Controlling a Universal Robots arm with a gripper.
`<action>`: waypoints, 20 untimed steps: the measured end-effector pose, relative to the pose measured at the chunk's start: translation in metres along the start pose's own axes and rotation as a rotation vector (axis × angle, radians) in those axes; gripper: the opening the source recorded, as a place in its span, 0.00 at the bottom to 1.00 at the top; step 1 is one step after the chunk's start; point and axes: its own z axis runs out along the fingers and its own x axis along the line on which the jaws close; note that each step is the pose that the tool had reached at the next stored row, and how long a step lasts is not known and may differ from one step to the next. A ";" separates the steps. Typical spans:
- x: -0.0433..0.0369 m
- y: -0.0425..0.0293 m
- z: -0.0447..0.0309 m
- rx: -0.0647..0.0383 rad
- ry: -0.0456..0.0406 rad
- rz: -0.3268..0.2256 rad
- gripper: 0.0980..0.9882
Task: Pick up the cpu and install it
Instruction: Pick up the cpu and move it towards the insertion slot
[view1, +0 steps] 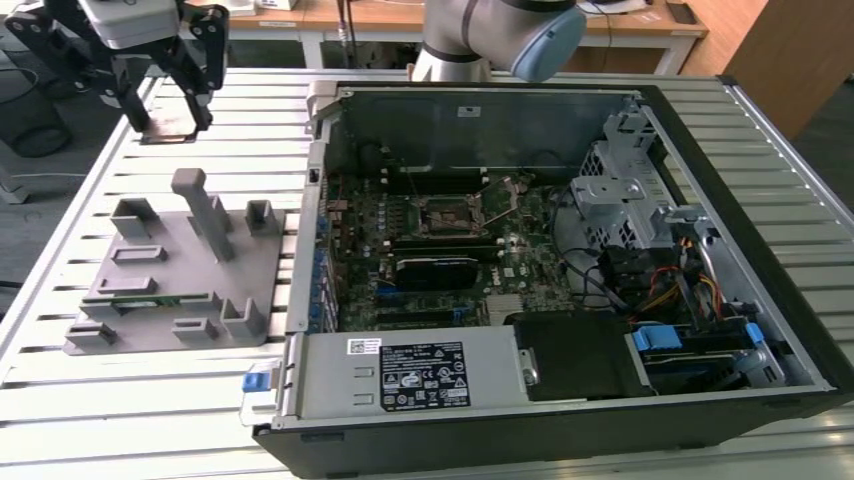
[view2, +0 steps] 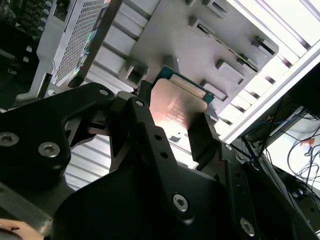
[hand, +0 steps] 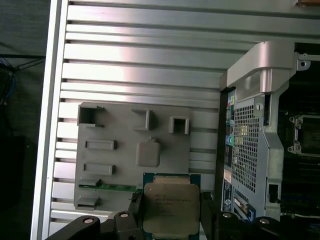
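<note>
**Exterior view.**
- Bench (view1: 160, 400): slatted metal top that carries everything listed.
- Computer case (view1: 481, 115): lies open on its side and takes up the centre and the exterior view's right.
- Socket (view1: 451, 215): black-framed and unfilled, on the board inside the case, near the frame's centre.
- Fixture tray (view1: 160, 335): grey moulded plate with upright posts, at nine o'clock from the case.
- Memory stick (view1: 140, 300): narrow and green, lying in a slot of the tray.
- Arm (view1: 494, 40): grey, at twelve o'clock.
- Gripper (view1: 170, 124): black, at eleven o'clock from the tray, raised above the bench.
- Cpu (view1: 170, 132): a small flat plate clamped between the fingers (view1: 134, 115), clear of tray and case.

**Second wrist view.**
- Gripper (view2: 174, 125): two black fingers (view2: 150, 135) pressed against opposite edges of the cpu.
- Cpu (view2: 175, 107): metal top with a pinkish sheen and a green rim, hanging free above the fixture tray (view2: 165, 35).
- Computer case (view2: 75, 40): its perforated wall lies beside the tray.

**First wrist view.**
- Cpu (hand: 171, 205): silvery top with a green border, gripped on two sides by the gripper (hand: 170, 216).
- Fixture tray (hand: 125, 175): lies below the cpu on the bench (hand: 150, 60) and holds the memory stick (hand: 107, 187).
- Computer case (hand: 250, 150): just beside the tray.
- Socket (hand: 302, 135): partly visible inside the case.
</note>
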 end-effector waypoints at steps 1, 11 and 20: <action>-0.0015 -0.0001 0.0000 0.000 0.0000 0.000 0.50; -0.0208 -0.0011 -0.0006 0.000 0.0001 0.000 0.50; -0.0324 -0.0017 -0.0008 0.000 0.0001 0.000 0.50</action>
